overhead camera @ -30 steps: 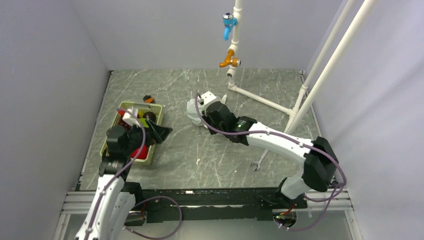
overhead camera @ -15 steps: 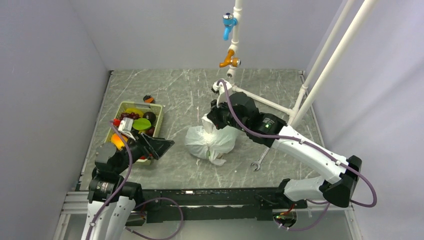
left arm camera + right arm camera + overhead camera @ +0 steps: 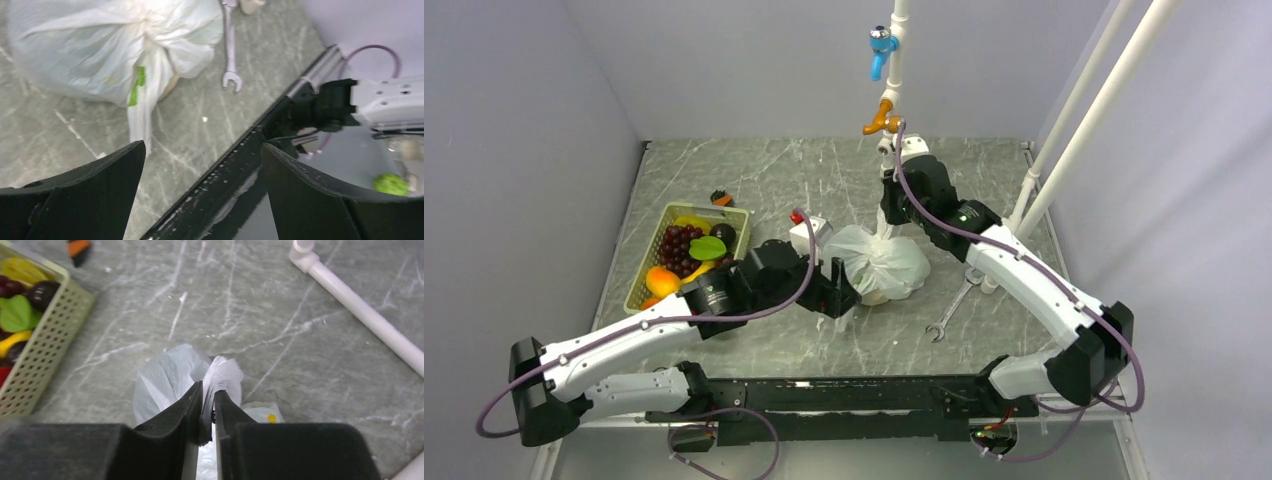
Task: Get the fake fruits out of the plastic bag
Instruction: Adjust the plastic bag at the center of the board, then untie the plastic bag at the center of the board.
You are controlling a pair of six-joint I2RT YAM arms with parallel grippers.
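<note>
Nearest the arm bases, the left jaws stand spread wide and hold nothing, at the 7 o'clock side of the plastic bag [image 3: 879,265], close to it but not touching. The bag sits near the middle of the grey marbled surface [image 3: 774,180]. It is thin, crinkled, milky-white film, bulging round and drawn up into a tight neck. A loose tail [image 3: 140,115] with a green printed mark hangs from its near side down to the surface, and a small yellow spot [image 3: 270,418] shows in the right wrist view. The film hides what is inside. A wrench [image 3: 952,308] lies at the bag's 4 o'clock. Above the bag, the right jaws are clenched on the gathered neck, the film pinched between them. At the bag's 9 o'clock, well apart, a perforated green basket [image 3: 637,283] holds fake fruits: purple grapes [image 3: 676,245], a green piece [image 3: 708,247], an orange one [image 3: 662,280] and a yellow one [image 3: 689,222]. A small orange-and-black bit [image 3: 720,198] lies just beyond the basket, at its 12 o'clock.
</note>
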